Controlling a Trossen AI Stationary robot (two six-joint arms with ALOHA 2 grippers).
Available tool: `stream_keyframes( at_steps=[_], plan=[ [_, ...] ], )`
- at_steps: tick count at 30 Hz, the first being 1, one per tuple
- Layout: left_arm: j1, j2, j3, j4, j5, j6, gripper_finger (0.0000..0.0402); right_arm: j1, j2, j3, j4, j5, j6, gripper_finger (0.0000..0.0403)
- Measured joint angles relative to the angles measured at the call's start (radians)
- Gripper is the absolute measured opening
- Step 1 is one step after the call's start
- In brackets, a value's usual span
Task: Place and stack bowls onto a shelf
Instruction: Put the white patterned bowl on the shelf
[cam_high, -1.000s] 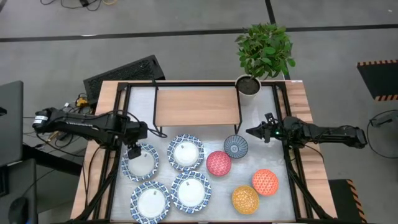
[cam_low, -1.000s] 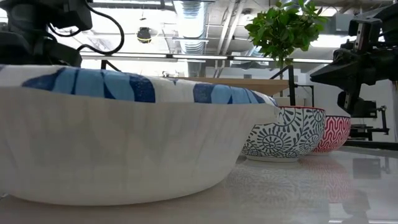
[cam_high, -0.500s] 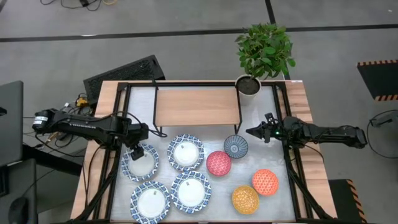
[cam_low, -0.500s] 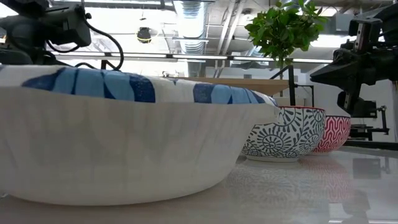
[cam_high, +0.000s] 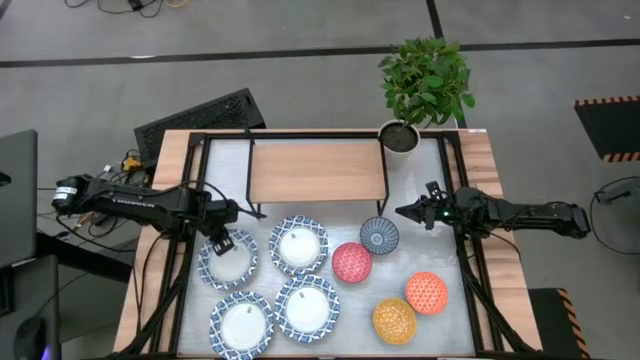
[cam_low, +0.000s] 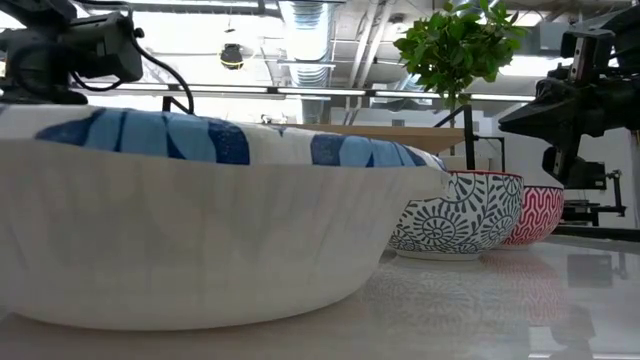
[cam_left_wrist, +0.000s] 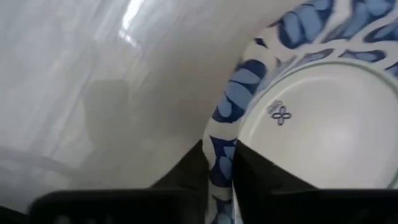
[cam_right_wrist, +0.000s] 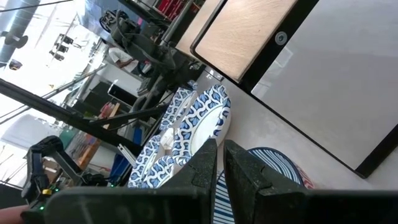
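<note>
Left gripper (cam_high: 218, 240): clamped on rim of wide blue-and-white bowl (cam_high: 227, 260), one finger inside, one outside; bowl body extends away from fingertips, toward table's near edge, mouth upward. Round, so no long axis. Shelf (cam_high: 317, 171): beyond that gripper, up and to its right, long axis across table, top bare. Right gripper (cam_high: 404, 211): fingers narrow, empty, just beside grey-blue bowl (cam_high: 379, 235); waiting, farther from grasped bowl.

Four wide blue-white bowls (cam_high: 268, 284) upright, clustered in front of shelf (cam_high: 317, 171); four small bowls (cam_high: 394, 275) to their right; shelf bare.
</note>
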Motion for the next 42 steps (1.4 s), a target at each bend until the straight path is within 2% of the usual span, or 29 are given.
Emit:
stream_keyframes(
  at_steps=[2,10,13,16,19,21,23,26,28,31,36,42],
  plan=[
    [0.000,0.000,0.001,0.000,0.012,-0.016,0.0009,0.000,0.000,0.000,0.000,0.000,-0.002,0.0057],
    [0.000,0.000,0.064,-0.015,0.050,-0.113,0.0004,0.000,0.000,0.000,0.000,0.000,-0.004,0.0057],
    [0.000,0.000,0.130,-0.031,0.082,-0.168,0.0001,0.000,0.000,0.000,0.000,0.000,-0.004,0.0057],
    [0.000,0.000,0.218,-0.053,0.157,-0.267,0.0001,0.000,0.000,0.000,0.000,0.000,-0.004,0.0057],
    [-0.001,0.001,0.330,-0.053,0.244,-0.364,0.0001,0.000,0.000,0.000,0.000,0.000,-0.004,0.0057],
    [-0.002,0.000,0.426,-0.039,0.257,-0.419,0.0000,0.000,0.000,0.000,0.000,0.000,-0.004,0.0057],
    [-0.001,0.001,0.524,-0.013,0.206,-0.477,0.0000,0.000,0.000,0.000,0.000,0.000,-0.004,0.0057],
    [0.004,0.001,0.651,0.059,0.011,-0.554,0.0000,0.000,0.000,0.000,0.000,0.000,-0.004,0.0057],
    [0.023,0.017,0.708,0.123,-0.095,-0.542,0.0000,0.000,0.000,0.000,0.000,0.000,-0.010,0.0057],
    [0.064,0.065,0.777,0.243,-0.160,-0.492,0.0000,0.000,0.000,0.000,0.000,0.000,-0.029,0.0057],
    [0.123,0.229,0.902,0.318,-0.153,-0.460,0.0000,0.000,0.000,0.000,0.000,0.000,-0.029,0.0057],
    [0.176,0.464,1.123,0.236,-0.049,-0.312,0.0000,0.000,0.000,0.000,0.000,0.000,-0.029,0.0057]
  ],
)
